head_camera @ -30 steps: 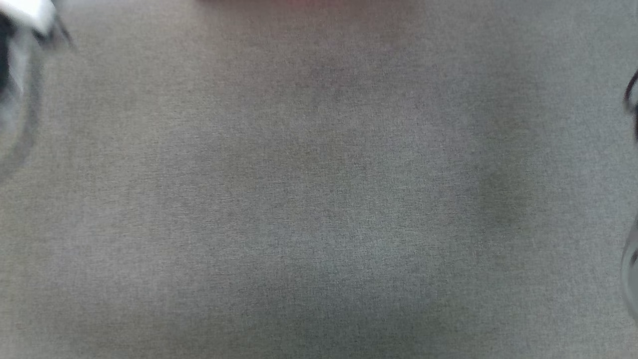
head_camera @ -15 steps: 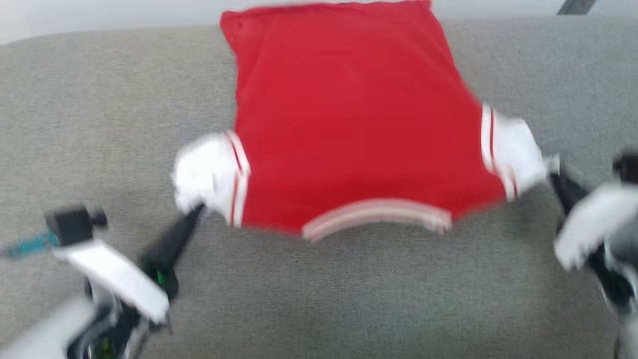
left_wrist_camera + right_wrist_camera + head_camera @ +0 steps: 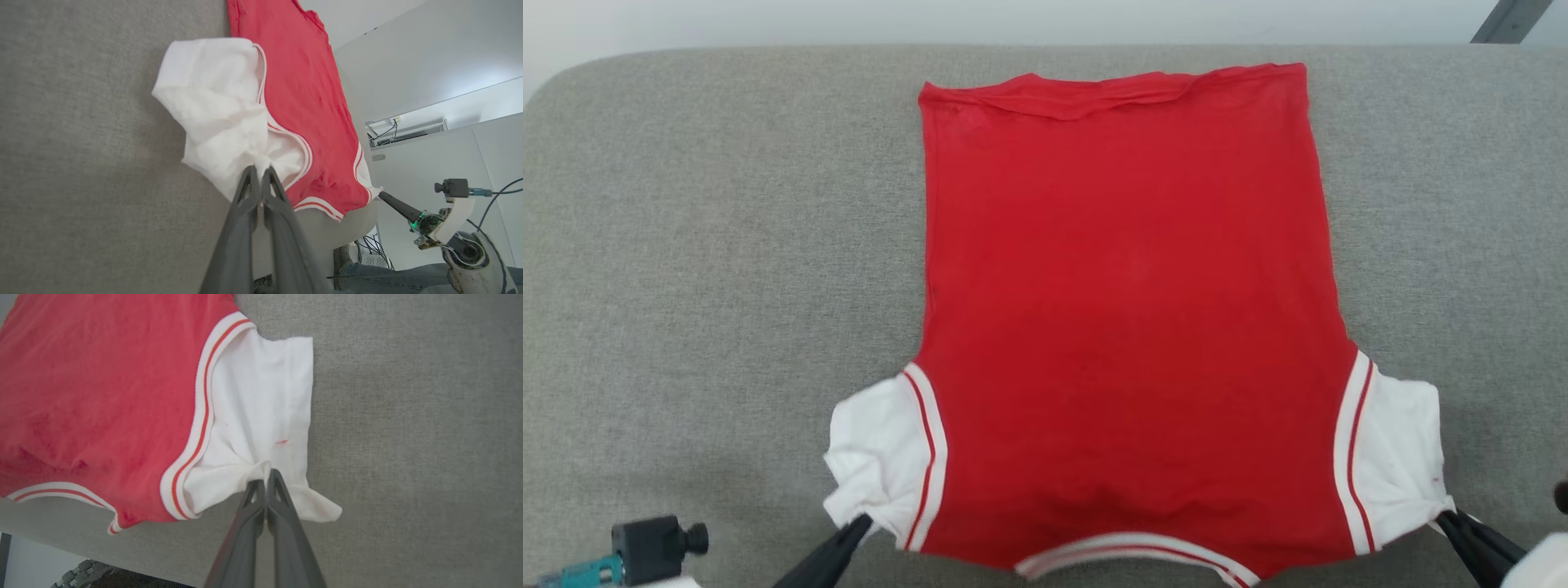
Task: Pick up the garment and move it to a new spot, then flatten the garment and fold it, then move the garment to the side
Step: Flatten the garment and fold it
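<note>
On your left, the left gripper [image 3: 859, 523] is pinched tight on the crumpled tip of the left white sleeve [image 3: 874, 457]. Its two dark fingers are pressed together around a wad of cloth.

The jersey [image 3: 1127, 310] lies spread on the grey upholstered cushion [image 3: 686, 245], a little right of the middle. You see a plain red side facing up. It is mostly flat, with a rippled fold along the hem [image 3: 1094, 94]. Red-and-white striped trim edges both sleeves and the collar [image 3: 1127, 551].

Its long axis runs from near to far. The collar sits at the near edge, toward the robot, and the hem points to the cushion's far edge.

On your right, the right white sleeve [image 3: 1396, 457] is drawn out to a point. The right gripper [image 3: 1445, 516] is clamped on that corner, fingers together.
</note>
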### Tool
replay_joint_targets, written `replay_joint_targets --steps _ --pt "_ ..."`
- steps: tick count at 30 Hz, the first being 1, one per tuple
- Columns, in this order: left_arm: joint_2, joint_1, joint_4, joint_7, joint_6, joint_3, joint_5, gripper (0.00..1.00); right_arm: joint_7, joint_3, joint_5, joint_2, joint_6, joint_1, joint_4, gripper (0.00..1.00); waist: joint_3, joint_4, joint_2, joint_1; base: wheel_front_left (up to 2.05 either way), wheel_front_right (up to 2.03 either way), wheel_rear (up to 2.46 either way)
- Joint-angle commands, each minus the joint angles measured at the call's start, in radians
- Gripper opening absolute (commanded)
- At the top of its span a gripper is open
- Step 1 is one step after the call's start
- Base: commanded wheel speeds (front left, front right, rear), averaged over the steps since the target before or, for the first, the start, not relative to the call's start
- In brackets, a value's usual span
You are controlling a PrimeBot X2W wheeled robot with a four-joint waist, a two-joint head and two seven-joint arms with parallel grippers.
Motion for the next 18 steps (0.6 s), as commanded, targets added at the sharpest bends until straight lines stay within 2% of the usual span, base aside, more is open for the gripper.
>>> replay_joint_targets --steps 1,6,11,17,18 --pt "0.005 0.020 -0.014 -0.005 0.002 0.004 0.001 0.00 0.013 -0.015 0.003 0.010 0.000 0.018 -0.024 0.00 0.003 0.002 -0.0001 0.0000 0.00 0.00 0.00" --pt "-0.008 0.033 -0.011 -0.005 0.002 0.005 0.021 0.00 0.042 -0.030 -0.011 0.057 0.000 0.025 -0.057 0.00 0.005 0.004 -0.0001 0.0000 0.00 0.00 0.00" --pt "-0.058 -0.008 0.037 0.024 0.002 -0.015 0.020 0.00 0.053 0.023 -0.051 0.061 0.000 -0.022 0.035 0.00 0.007 -0.002 -0.0001 0.0000 0.00 0.00 0.00" --pt "-0.093 -0.041 0.092 0.037 0.002 -0.033 0.030 0.00 0.010 0.069 -0.100 0.055 0.000 -0.066 0.154 0.00 0.021 -0.008 -0.0001 0.0000 0.00 0.00 0.00" --pt "-0.096 -0.045 0.096 0.037 0.002 -0.035 0.031 0.00 0.001 0.074 -0.105 0.055 0.000 -0.072 0.165 0.04 0.023 -0.009 -0.0001 0.0000 0.00 0.00 0.00"
